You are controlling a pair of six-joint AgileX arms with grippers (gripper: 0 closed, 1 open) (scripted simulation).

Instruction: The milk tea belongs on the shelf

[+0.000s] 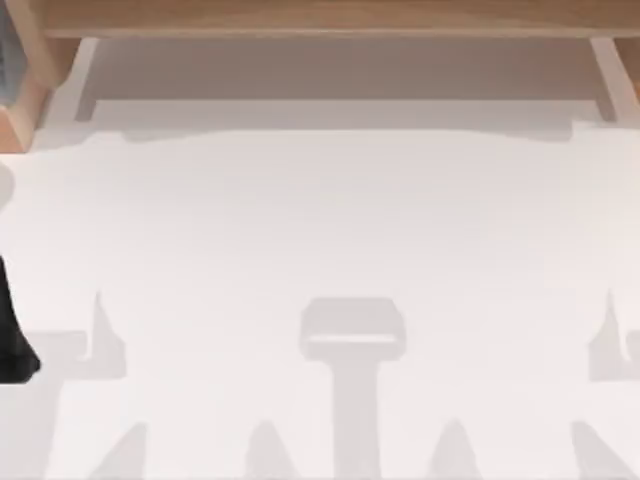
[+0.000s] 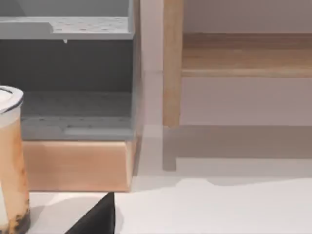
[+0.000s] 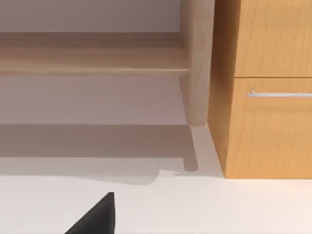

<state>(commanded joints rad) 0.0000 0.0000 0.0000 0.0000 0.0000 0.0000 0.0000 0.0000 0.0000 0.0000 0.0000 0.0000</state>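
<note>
The milk tea (image 2: 10, 161) stands upright on the white worktop (image 1: 320, 230), a tall cup with a pale lid, tan drink and dark pearls at the bottom. In the left wrist view it sits near a grey cabinet (image 2: 73, 73) with a light wooden base, and that cabinet stands just beside the shelf (image 1: 330, 18). The shelf runs along the far edge of the worktop, with a long brown board on top, pale uprights and a shaded space below. The cup is on the worktop, not on the shelf. From above, a bit of the black left arm (image 1: 15, 340) shows at the left edge of the worktop. A black tip of the left tool (image 2: 95, 219) shows close to the cup, apart from it, and I cannot tell if it is spread or pressed together. A black tip of the right tool (image 3: 95, 217) shows over the worktop, near a wooden drawer cabinet (image 3: 265, 87) with a silver handle, and I cannot tell its state either.
</note>
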